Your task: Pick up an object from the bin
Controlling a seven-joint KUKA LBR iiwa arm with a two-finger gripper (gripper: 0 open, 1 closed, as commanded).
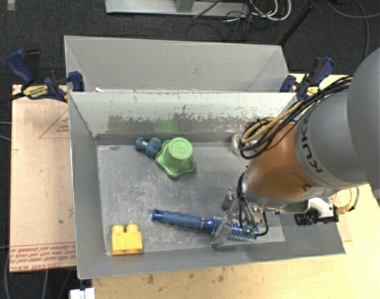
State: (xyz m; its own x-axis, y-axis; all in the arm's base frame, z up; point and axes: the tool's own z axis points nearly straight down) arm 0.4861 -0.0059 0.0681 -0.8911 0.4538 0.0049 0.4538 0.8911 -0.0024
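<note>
My gripper (235, 230) is low over the floor of the bin (84, 167), well to the right of the yellow brick (126, 239), at the far end of a blue stick-shaped tool (180, 219). I cannot tell whether my hand is clamped on that end or slack. The tool lies flat just right of the brick, its long axis running nearly straight across from the brick's side to my gripper, rounded end toward the brick. A green cup (175, 156) and a small blue piece (147, 145) sit side by side well behind the brick.

Cup (175, 156) behind tool (177, 218); block (126, 239) left of tool.
</note>
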